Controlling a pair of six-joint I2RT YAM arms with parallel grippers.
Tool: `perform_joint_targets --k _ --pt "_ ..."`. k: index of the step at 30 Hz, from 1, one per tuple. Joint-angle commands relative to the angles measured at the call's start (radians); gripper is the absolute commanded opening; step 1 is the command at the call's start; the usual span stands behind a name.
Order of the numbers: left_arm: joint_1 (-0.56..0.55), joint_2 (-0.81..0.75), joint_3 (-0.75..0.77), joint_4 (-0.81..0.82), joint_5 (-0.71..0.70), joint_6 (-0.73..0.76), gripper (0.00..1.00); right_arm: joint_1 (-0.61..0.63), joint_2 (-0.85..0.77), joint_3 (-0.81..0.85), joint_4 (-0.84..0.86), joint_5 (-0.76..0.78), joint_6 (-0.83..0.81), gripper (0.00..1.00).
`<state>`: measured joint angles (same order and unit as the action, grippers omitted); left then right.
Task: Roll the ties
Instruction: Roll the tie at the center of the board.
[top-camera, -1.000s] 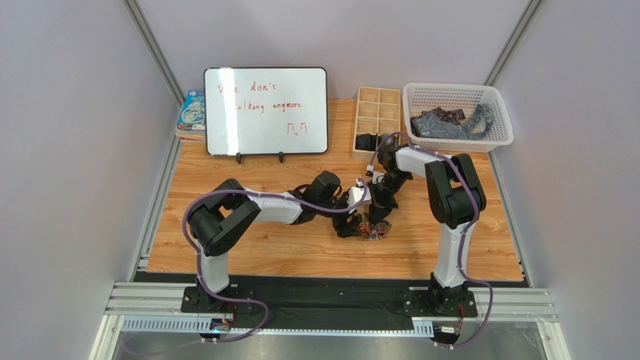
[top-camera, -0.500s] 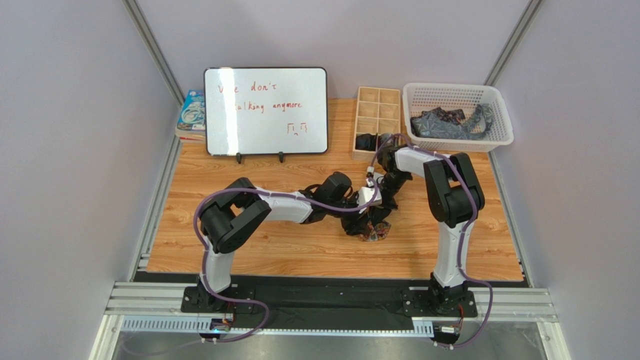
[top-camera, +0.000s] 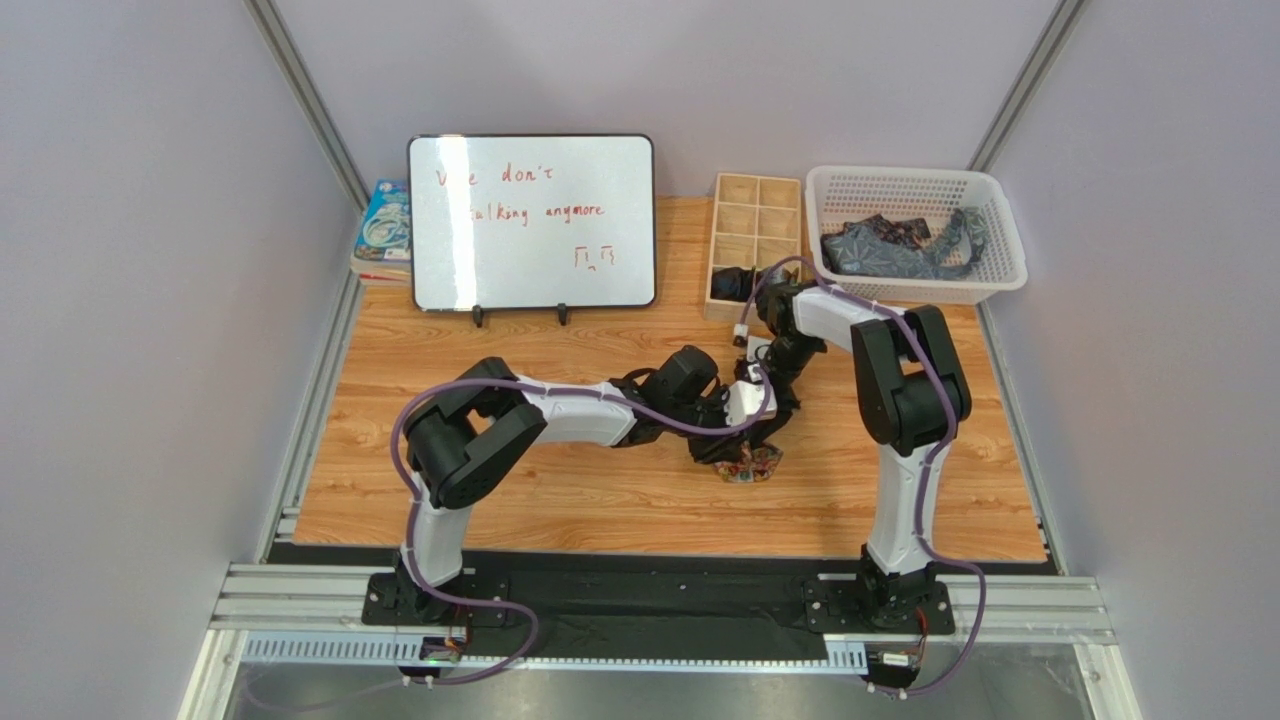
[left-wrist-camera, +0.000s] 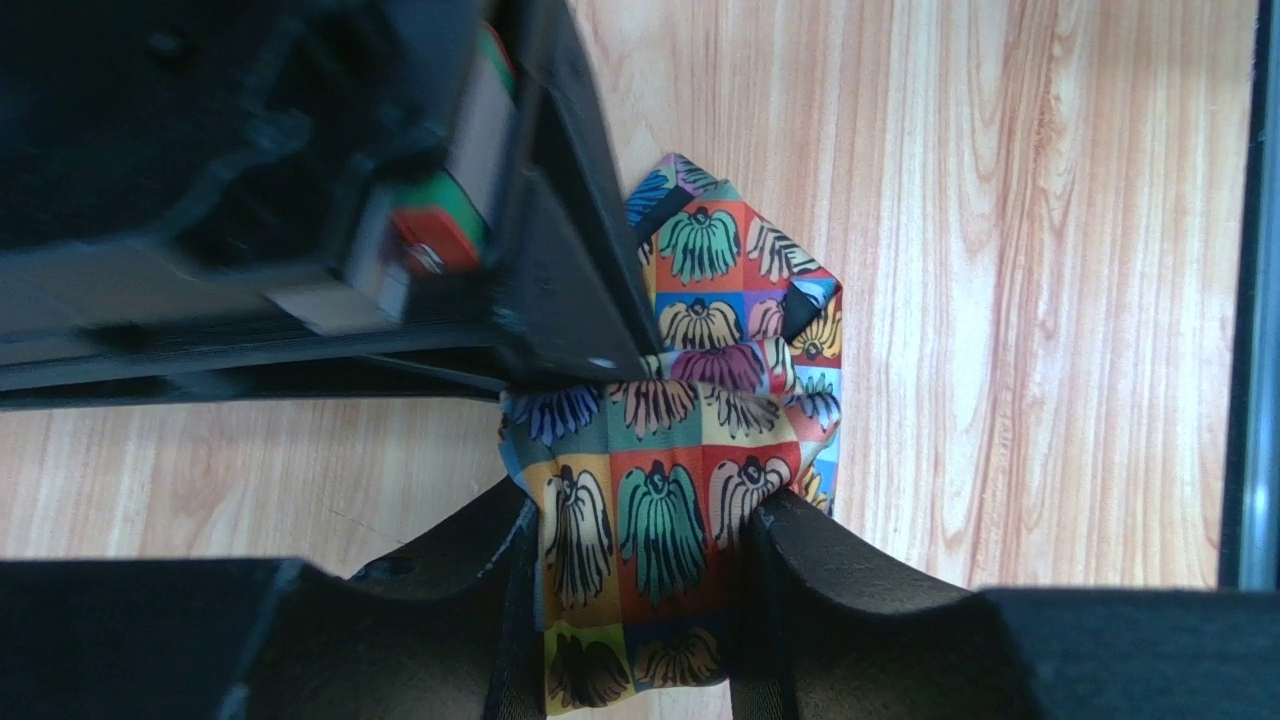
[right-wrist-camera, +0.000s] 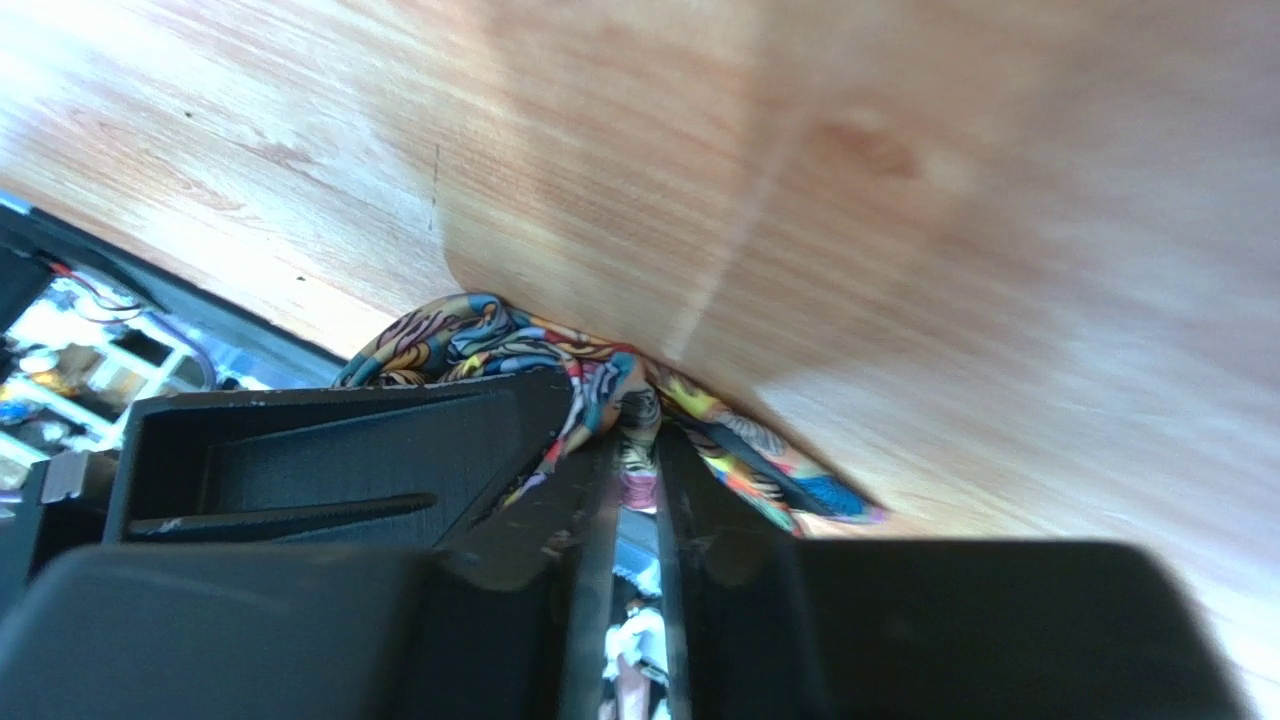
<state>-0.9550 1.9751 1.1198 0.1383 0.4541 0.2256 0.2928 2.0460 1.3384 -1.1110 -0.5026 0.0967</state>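
The multicoloured tie (top-camera: 748, 468) lies bunched on the wooden table, right of centre. In the left wrist view its printed fabric (left-wrist-camera: 661, 450) sits between my left gripper's (left-wrist-camera: 646, 518) two fingers, which press on both sides. My left gripper (top-camera: 732, 438) and right gripper (top-camera: 763, 420) meet over it. In the right wrist view my right gripper (right-wrist-camera: 631, 450) is nearly closed and pinches a fold of the tie (right-wrist-camera: 451, 338). The right gripper's black body (left-wrist-camera: 556, 270) covers the tie's upper part in the left wrist view. Dark ties (top-camera: 902, 245) lie in the white basket (top-camera: 917, 183).
A wooden compartment box (top-camera: 756, 203) stands at the back, with a dark roll (top-camera: 732, 282) in its near left cell. A whiteboard (top-camera: 532, 222) stands at the back left, with a book (top-camera: 383, 225) beside it. Grey walls close in both sides.
My left arm has reached further right, bringing its gripper against the right gripper over the tie. The tie bundle has barely shifted. The right arm has barely moved.
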Motion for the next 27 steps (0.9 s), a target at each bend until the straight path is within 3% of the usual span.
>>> perform_joint_targets --k 1,6,10,19,27 --pt "-0.03 0.099 -0.041 -0.203 -0.1 0.072 0.05 -0.07 -0.05 0.064 0.005 -0.017 -0.051 0.34" --pt "-0.034 0.113 -0.028 -0.215 -0.115 0.067 0.03 -0.173 -0.109 -0.034 -0.029 -0.077 -0.029 0.54" --pt "-0.037 0.117 -0.018 -0.223 -0.117 0.07 0.03 -0.218 -0.147 -0.142 0.061 -0.126 -0.002 0.73" --pt "-0.039 0.12 -0.015 -0.246 -0.12 0.086 0.02 -0.225 -0.213 -0.324 0.386 -0.221 0.127 0.83" --pt "-0.039 0.122 -0.011 -0.253 -0.121 0.092 0.02 -0.218 -0.193 -0.412 0.576 -0.254 0.222 0.85"
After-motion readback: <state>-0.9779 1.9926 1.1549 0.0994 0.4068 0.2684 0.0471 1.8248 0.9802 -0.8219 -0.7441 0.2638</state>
